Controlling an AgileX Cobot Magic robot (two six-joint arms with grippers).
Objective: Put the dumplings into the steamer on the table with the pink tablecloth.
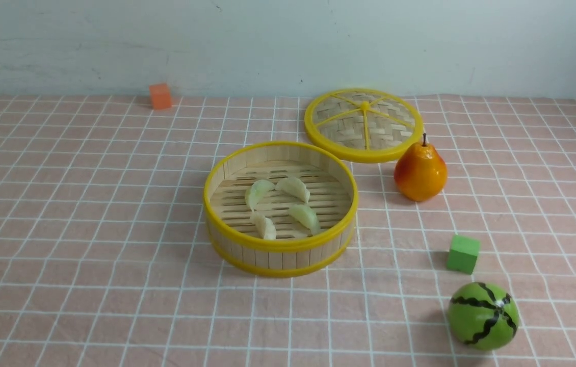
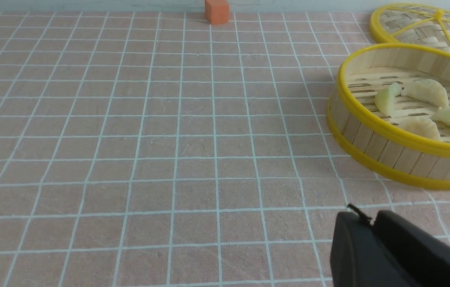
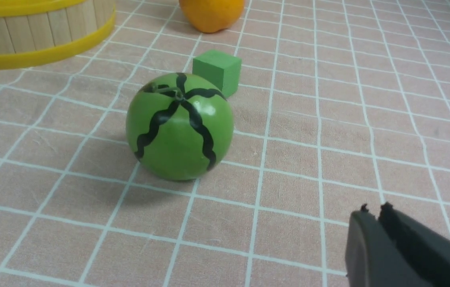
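Left gripper (image 2: 362, 218): jaws pressed together, empty, above bare pink tablecloth (image 2: 129, 139).
Right gripper (image 3: 376, 209): jaws pressed together, empty, near the toy watermelon (image 3: 180, 125).
Dumplings (image 1: 280, 206): all four lay on the slatted floor inside the steamer (image 1: 280, 244).
Steamer: mid-table (image 1: 63, 229), its lid (image 1: 363, 125) behind, pear (image 1: 420, 171) beside.

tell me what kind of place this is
Probably a robot test bench dressed as a play kitchen: a pink tablecloth before a bare wall, toy dumplings in a bamboo steamer, and a plastic watermelon.
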